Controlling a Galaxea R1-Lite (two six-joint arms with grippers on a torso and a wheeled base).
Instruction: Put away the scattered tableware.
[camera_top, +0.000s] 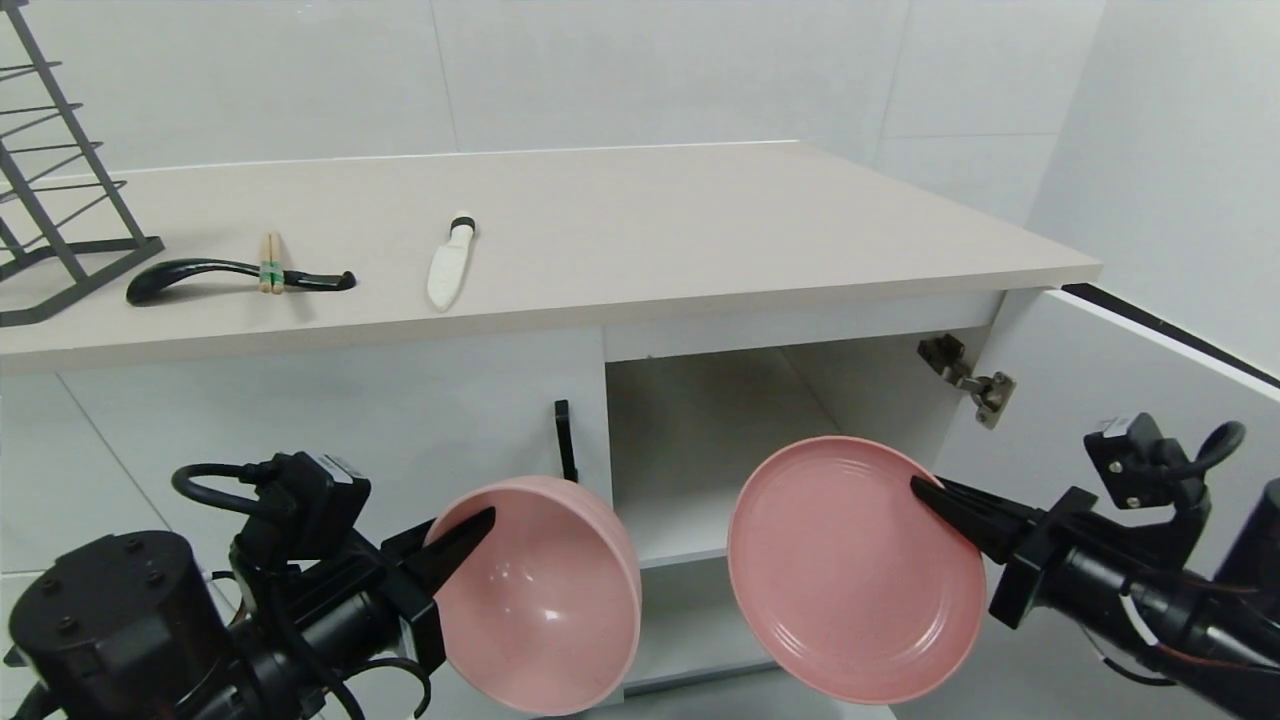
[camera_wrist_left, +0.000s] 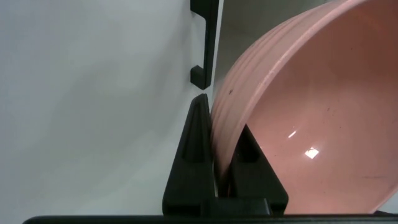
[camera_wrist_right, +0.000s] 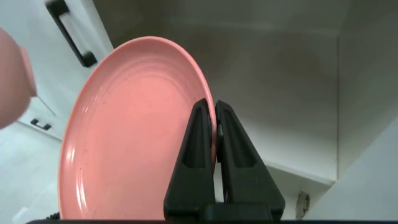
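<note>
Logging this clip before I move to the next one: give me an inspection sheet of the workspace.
Surface: pale countertop, tableware near its left end.
Job's things: pink bowl and pink plate held; black spoon, chopsticks, knife on countertop.
Clutter: nothing seen.
Grippers: left gripper shut on bowl rim; right gripper shut on plate rim.
Cables: black loops on both wrists.
Surroundings: wire rack at left; cabinet open, door swung right.

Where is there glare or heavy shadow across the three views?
Left wrist view: two bright specular spots inside the pink bowl. Head view: fainter highlights in that bowl, soft shadows under the black spoon. Right wrist view: cabinet interior shaded behind the pink plate.
</note>
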